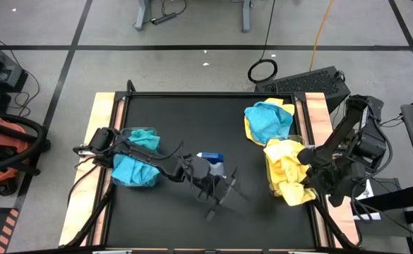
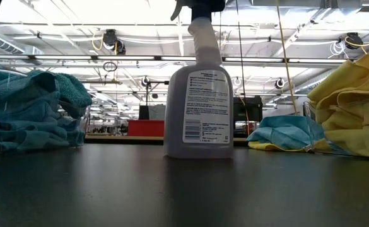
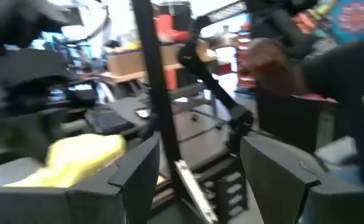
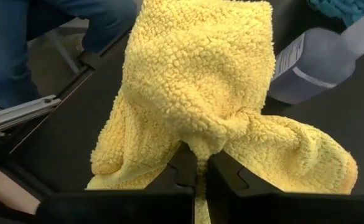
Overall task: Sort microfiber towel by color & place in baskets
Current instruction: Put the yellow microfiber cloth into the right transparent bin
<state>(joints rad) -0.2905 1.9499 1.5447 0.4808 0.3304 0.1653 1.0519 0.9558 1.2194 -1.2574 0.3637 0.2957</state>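
One yellow towel [image 4: 200, 93] is pinched in the closed right gripper [image 4: 197, 165] at three o'clock; lower it squarely into its basket [image 1: 271, 185]. Left gripper [image 1: 220, 194] hovers open mid-tabletop.

teal towels [image 1: 135, 159] heaped in left clear basket [image 2: 77, 133] | yellow towels [image 1: 287, 173] piled over right basket, one pinched up | loose teal towel [image 1: 266, 120] on yellow towel [image 1: 250, 127], far right of table
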